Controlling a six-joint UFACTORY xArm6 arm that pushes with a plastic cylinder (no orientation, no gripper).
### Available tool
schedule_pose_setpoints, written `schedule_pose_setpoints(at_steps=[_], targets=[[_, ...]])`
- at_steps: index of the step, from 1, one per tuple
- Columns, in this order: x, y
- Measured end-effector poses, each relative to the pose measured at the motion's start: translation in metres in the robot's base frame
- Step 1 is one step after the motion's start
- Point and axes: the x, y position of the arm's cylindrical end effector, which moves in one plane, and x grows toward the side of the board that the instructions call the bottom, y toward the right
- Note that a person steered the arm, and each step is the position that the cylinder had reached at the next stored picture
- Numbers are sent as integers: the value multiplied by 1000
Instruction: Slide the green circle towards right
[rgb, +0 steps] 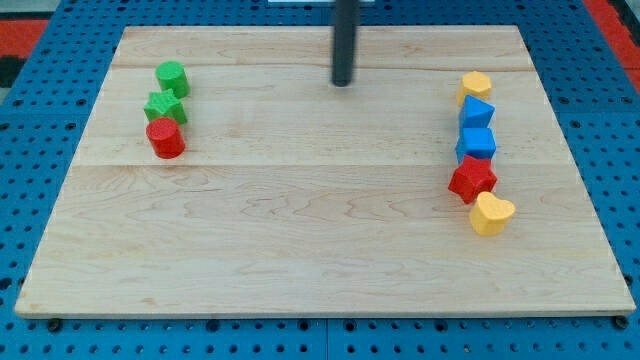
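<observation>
Wooden surface (320, 250) on blue pegboard; no claw in view, only dark rod, my tip (343, 84) near view's top centre, well apart from all blocks. Green circle (172, 77) at view's upper left, touching green star (164, 106) below; red circle (165, 138) under that. View's right column, top down: yellow block (476, 86); blue block (477, 112); blue cube (477, 142); red star (472, 179); yellow heart (491, 214).

- My tip (343, 83) is dark, almost black.
- The green circle (172, 77) and green star (163, 106) are bright green.
- The red circle (165, 138) and red star (472, 178) are red.
- Two blue blocks (477, 112) (477, 142) (same blue).
- Two yellow blocks (476, 85) (491, 213).
- The wooden board (300, 230) is pale tan with streaky lines.
</observation>
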Motion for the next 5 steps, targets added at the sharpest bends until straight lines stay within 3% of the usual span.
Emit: schedule_pose_setpoints(at_steps=[2,3,4,5], targets=[[-61,-138],[-72,-195],[-39,-256],[-30,-272]])
